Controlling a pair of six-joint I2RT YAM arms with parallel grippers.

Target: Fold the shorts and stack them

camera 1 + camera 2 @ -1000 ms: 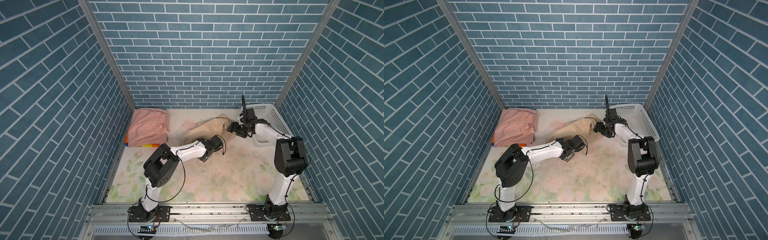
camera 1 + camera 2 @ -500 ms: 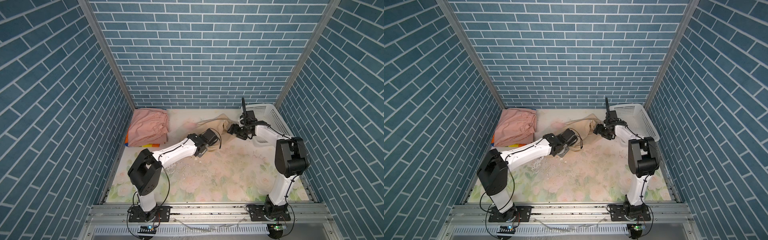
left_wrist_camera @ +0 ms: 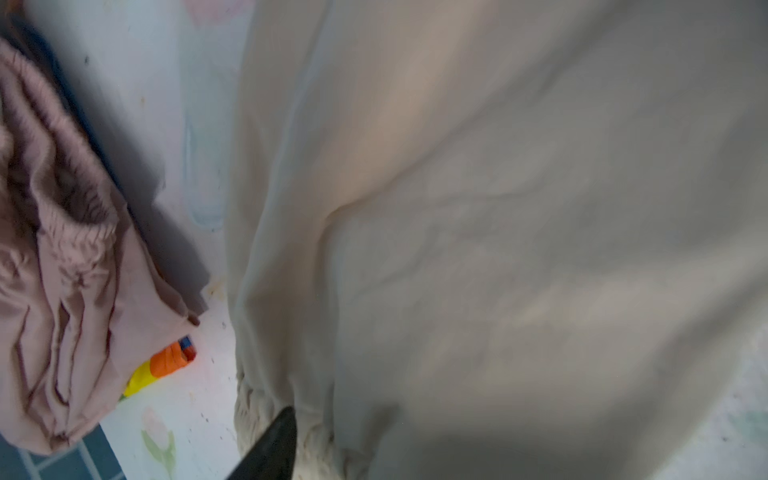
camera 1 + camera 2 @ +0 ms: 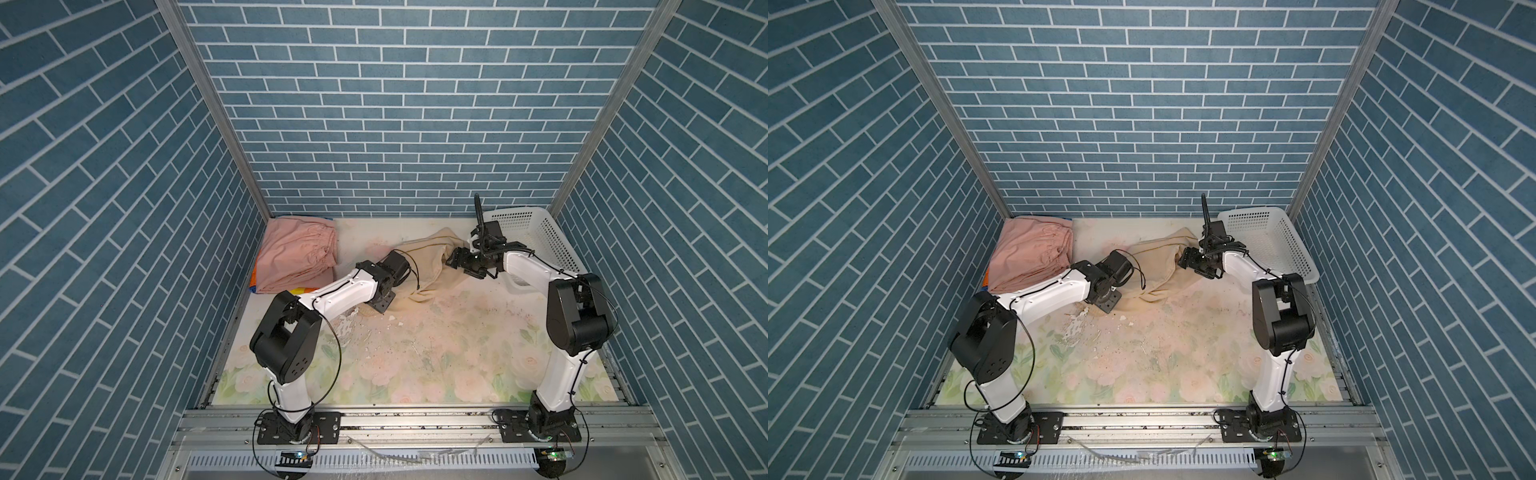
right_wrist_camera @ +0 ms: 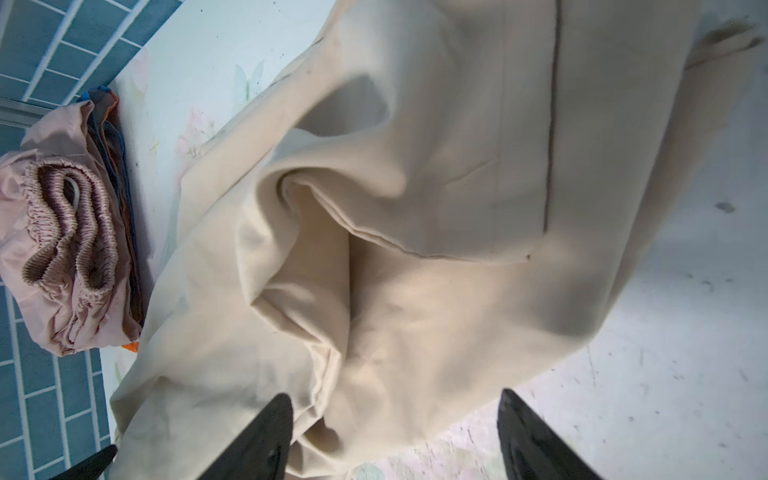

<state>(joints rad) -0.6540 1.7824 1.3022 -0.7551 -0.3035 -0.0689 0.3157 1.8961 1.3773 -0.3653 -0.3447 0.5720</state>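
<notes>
Right wrist view: my right tool (image 5: pixel 394 397) stood spread over crumpled beige shorts (image 5: pixel 415 166); left tool (image 4: pixel 380 305): open. Judged: pinch single hem layer, tug flat before folding.

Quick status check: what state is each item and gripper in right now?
Pink shorts: folded, top of the stack.
Rainbow shorts: under the pink, only edges show.
Beige shorts: unfolded, crumpled.
Basket: upright, nothing seen inside.
Left gripper: at beige waistband, jaws open.
Right gripper: open over beige cloth.
</notes>
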